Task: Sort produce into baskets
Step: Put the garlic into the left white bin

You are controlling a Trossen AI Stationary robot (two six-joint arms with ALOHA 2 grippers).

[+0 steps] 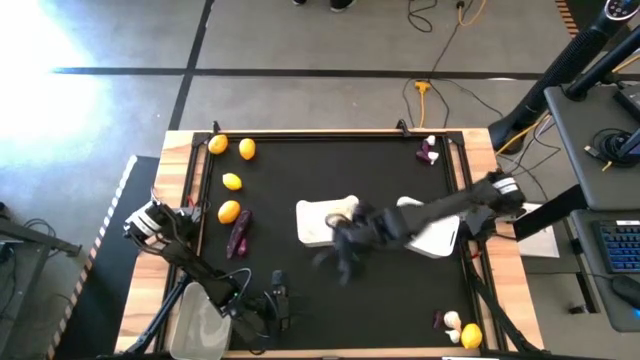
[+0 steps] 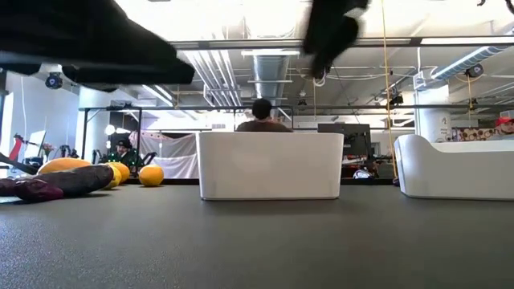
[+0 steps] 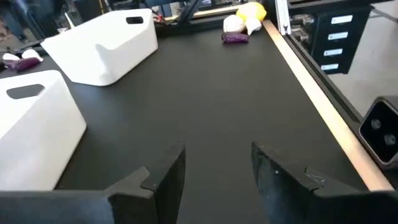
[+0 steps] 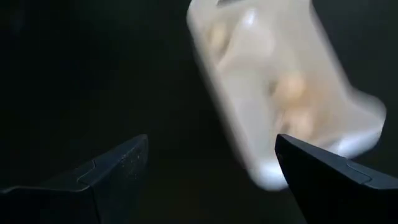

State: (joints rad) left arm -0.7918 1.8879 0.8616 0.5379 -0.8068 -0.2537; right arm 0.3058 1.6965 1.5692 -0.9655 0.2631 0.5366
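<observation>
Two white trays [image 1: 318, 222] [image 1: 432, 228] stand mid-table. A clear tub [image 1: 203, 322] sits at the near left corner. Several lemons [image 1: 229, 211] and a purple vegetable [image 1: 239, 232] lie on the mat at the left. My right gripper [image 1: 342, 262] is open and empty, raised over the mat just near of the left tray. Its wrist view [image 4: 211, 146] looks down on a white tray [image 4: 286, 87] with pale round shapes inside. My left gripper [image 3: 217, 171] is open and empty, low near the table's near edge [image 1: 275, 300].
A garlic bulb, a lemon [image 1: 471, 336] and a small purple piece lie at the near right corner. A garlic bulb and a purple piece [image 1: 429, 152] lie at the far right corner. A wooden rim [image 1: 300, 133] borders the mat. A person [image 2: 262, 116] sits beyond the table.
</observation>
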